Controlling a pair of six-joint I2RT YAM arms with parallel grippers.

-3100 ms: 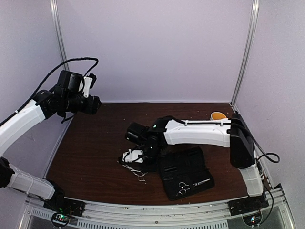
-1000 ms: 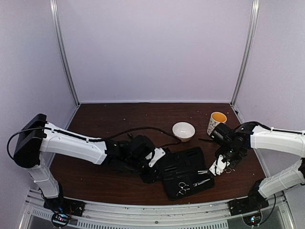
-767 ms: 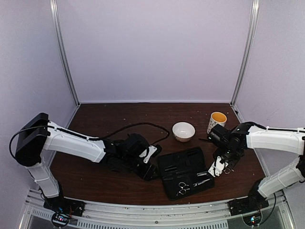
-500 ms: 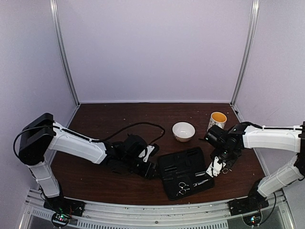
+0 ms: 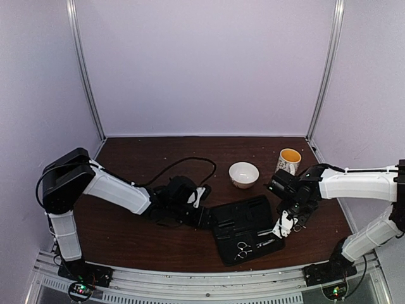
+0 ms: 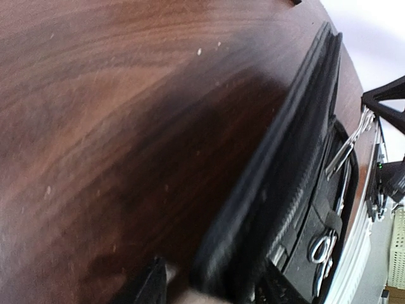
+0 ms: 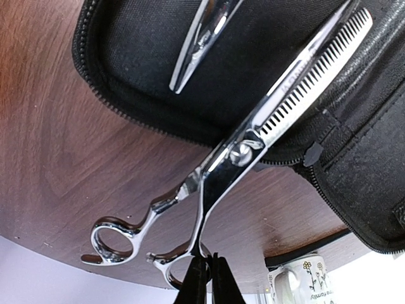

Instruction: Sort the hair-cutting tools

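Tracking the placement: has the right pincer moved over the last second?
Yes. The right pincer, shut on the toothed scissors, has edged toward the black case, leftward in the top view.

My left gripper, raised high on the left three seconds back, now sits low at the left edge of the case. My right gripper now holds the scissors at the case's right edge, no longer left of it.

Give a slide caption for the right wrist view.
Right tool pinches toothed scissors by the handle, blades over the open black case.
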